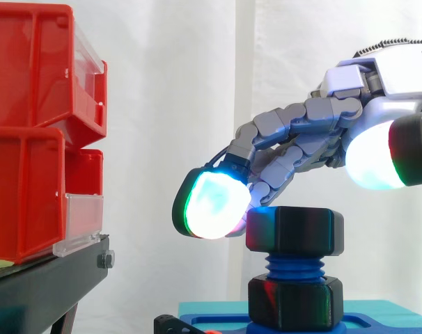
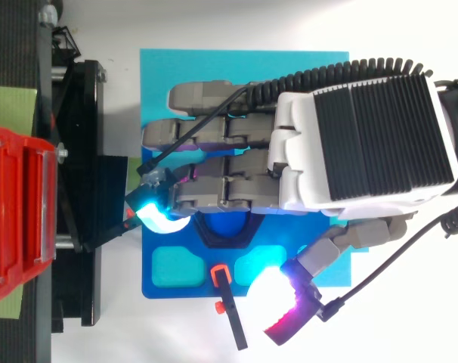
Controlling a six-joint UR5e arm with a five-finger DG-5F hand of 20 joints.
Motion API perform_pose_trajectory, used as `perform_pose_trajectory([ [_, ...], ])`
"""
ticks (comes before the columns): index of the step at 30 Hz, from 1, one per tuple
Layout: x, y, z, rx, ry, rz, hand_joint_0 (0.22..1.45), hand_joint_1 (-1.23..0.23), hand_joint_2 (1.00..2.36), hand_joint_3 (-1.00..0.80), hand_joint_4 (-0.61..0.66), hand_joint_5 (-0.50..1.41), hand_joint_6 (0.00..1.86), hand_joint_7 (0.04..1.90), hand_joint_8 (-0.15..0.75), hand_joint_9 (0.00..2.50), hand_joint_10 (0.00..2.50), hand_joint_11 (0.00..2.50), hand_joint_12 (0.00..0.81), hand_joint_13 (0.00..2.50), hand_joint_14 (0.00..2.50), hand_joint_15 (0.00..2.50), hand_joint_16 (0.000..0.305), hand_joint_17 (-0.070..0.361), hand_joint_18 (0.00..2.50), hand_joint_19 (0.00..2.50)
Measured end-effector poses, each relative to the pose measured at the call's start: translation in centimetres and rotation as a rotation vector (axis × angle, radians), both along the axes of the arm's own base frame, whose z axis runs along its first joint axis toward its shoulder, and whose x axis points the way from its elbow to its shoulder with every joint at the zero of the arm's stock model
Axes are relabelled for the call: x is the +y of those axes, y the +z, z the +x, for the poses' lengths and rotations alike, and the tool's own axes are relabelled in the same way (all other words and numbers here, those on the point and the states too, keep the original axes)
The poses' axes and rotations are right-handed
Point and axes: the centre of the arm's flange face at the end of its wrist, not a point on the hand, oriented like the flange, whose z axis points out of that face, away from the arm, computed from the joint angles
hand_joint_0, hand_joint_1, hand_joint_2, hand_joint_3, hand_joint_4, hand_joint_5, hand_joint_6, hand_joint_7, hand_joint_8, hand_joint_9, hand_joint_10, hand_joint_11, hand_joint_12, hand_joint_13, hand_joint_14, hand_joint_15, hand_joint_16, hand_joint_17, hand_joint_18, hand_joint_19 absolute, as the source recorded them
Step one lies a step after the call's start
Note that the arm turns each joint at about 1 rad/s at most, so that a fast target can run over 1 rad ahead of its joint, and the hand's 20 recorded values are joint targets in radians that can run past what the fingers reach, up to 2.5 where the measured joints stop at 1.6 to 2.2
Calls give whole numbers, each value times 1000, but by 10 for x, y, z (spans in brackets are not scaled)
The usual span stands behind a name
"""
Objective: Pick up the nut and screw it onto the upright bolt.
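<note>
On the blue threaded upright bolt [image 1: 293, 266], we see the black hexagonal plastic nut [image 1: 294, 229] already started, with tightening left. We cannot tell whether the hand [image 2: 365, 144] grips it.

Two red bins [image 1: 30, 132] sit stacked at the far left on a black stand [image 1: 51, 278], with clear label holders [image 1: 82, 223] on their fronts. A white curtain [image 1: 183, 104] hangs behind. To the right, a teal mat [image 2: 244, 64] carries a dark blue plate [image 2: 150, 291], and a small black-and-orange tool [image 2: 227, 306] lies at the plate's near edge.
</note>
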Motion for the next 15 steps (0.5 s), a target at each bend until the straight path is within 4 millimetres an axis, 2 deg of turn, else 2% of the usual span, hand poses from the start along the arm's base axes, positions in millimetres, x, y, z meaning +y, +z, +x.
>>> perform_pose_trajectory([
  [15, -2, -1, 0, 1, -1, 0, 493, -358, 1000, -500, 193, -75, 503, 1242, 258, 633, 0, 0, 245, 408, 0, 0, 21, 47, 0, 0],
])
